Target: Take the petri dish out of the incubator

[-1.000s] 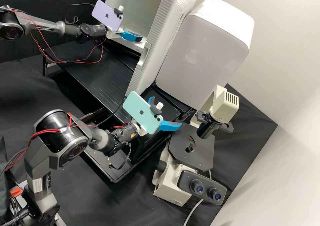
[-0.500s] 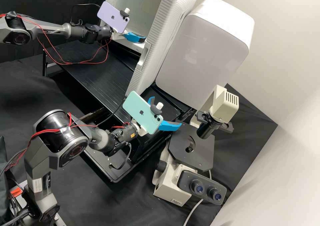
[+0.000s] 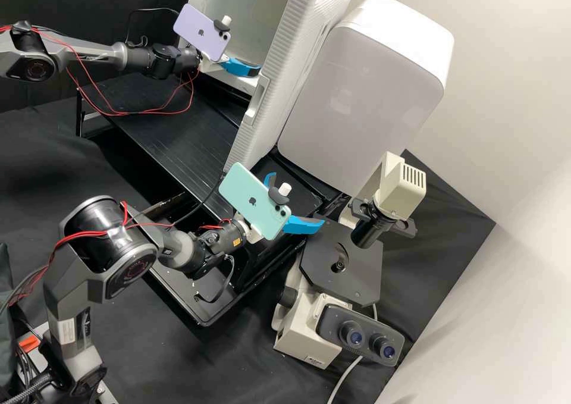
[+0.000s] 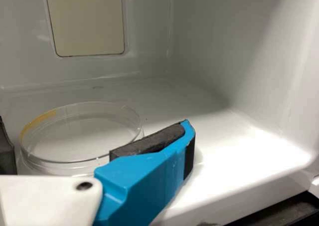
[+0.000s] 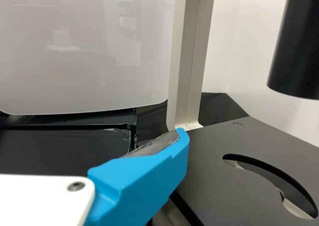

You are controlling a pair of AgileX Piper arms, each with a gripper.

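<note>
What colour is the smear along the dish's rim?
Yellowish-orange, on an otherwise clear dish; it shows best in the left wrist view.

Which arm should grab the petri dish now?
Left. The left gripper is inside the incubator, at the petri dish; the right gripper hangs outside, open, by the microscope stage.

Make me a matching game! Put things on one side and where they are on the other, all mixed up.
Things:
1. petri dish
2. right pincer
3. incubator door
4. microscope

Places or states:
A. swung open
B. on the incubator floor
C. standing on the black cloth
D. at the edge of the black stage

Pairs: 1-B, 2-D, 3-A, 4-C
</note>
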